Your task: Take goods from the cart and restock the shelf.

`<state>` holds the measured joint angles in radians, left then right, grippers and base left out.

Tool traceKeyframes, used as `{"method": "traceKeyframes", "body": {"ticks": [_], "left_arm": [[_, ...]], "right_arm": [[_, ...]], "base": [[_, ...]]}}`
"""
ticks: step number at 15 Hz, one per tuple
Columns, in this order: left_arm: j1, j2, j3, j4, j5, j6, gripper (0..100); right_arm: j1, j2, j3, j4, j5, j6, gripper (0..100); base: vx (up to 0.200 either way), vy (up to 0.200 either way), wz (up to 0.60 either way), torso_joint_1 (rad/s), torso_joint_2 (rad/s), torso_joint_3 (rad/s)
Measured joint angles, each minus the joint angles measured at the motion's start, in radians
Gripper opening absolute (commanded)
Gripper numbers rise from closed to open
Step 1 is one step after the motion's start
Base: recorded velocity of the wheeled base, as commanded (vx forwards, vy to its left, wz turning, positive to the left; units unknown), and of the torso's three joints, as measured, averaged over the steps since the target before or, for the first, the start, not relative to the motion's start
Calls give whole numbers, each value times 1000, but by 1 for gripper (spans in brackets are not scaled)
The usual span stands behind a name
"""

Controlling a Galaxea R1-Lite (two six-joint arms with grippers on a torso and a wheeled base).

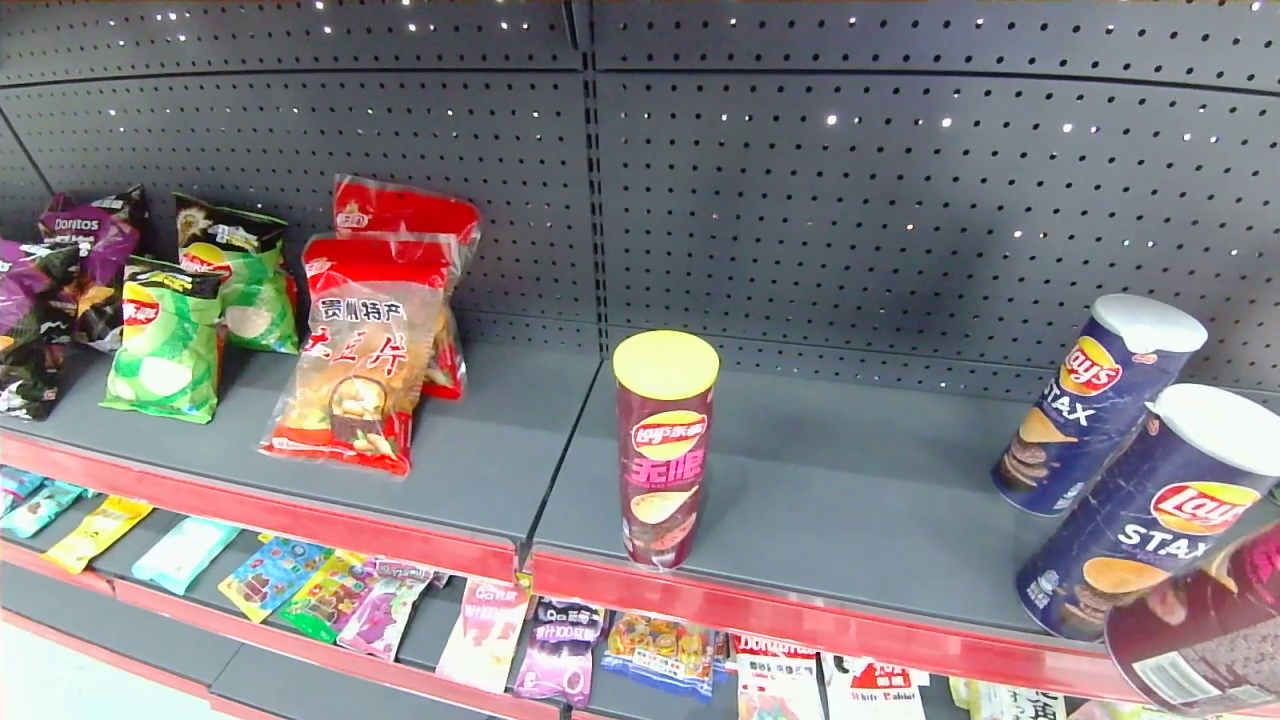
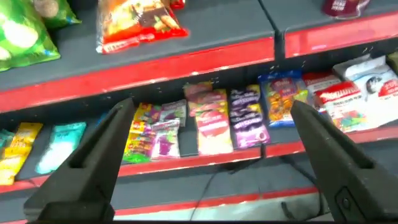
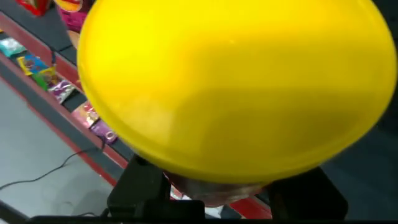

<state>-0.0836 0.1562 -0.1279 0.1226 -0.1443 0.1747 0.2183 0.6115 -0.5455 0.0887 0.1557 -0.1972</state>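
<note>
**Upper shelf** (image 1: 850, 480), viewed from the aisle: a grey deck with a red front rail (image 1: 800, 622) and a perforated back panel (image 1: 850, 200).

**Centre:** the standing can (image 1: 665, 450), maroon with a yellow lid, is upright just behind the rail.

**3 o'clock of it, well apart:** the farther blue can (image 1: 1095, 405) and the nearer blue can (image 1: 1150, 515). Both have white lids, and both lean toward 1 o'clock.

**4 o'clock, at the corner of the head view:** the gripped can (image 1: 1205, 625), maroon and tilted. It overlaps the nearer blue can and the rail. Whether it touches the deck cannot be told.

**Right gripper** (image 3: 221, 190): the claw pinches the gripped can, with a dark finger (image 3: 140, 186) on either side of the body beneath its yellow lid (image 3: 236, 87).

**10 o'clock of the standing can:** two red-topped bags (image 1: 355, 360), one behind the other and leaning back. Toward 9 o'clock are the green bags (image 1: 170, 345), then the purple bags (image 1: 60, 270).

**Left gripper** (image 2: 211, 106): the claw is spread wide, with nothing between its fingers (image 2: 93, 168). It is held before the lower shelf (image 2: 186, 163), where small sweet packets (image 2: 214, 124) lie in a row.
</note>
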Motion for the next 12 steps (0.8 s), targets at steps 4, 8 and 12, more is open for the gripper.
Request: {"method": "traceKeyframes", "body": {"ticks": [4, 8, 12], "left_arm": [[0, -54, 33, -1, -11, -96, 100], [-1, -66, 64, -34, -63, -95, 100], [1, -68, 69, -42, 137, -175, 100]], "right_arm": [[130, 155, -161, -1, 12, 41, 0], [195, 278, -274, -1, 12, 49, 0], [233, 365, -295, -21, 13, 47, 0]], "base": [[0, 0, 0, 0, 0, 0], [0, 0, 0, 0, 0, 0], [0, 0, 0, 0, 0, 0]]}}
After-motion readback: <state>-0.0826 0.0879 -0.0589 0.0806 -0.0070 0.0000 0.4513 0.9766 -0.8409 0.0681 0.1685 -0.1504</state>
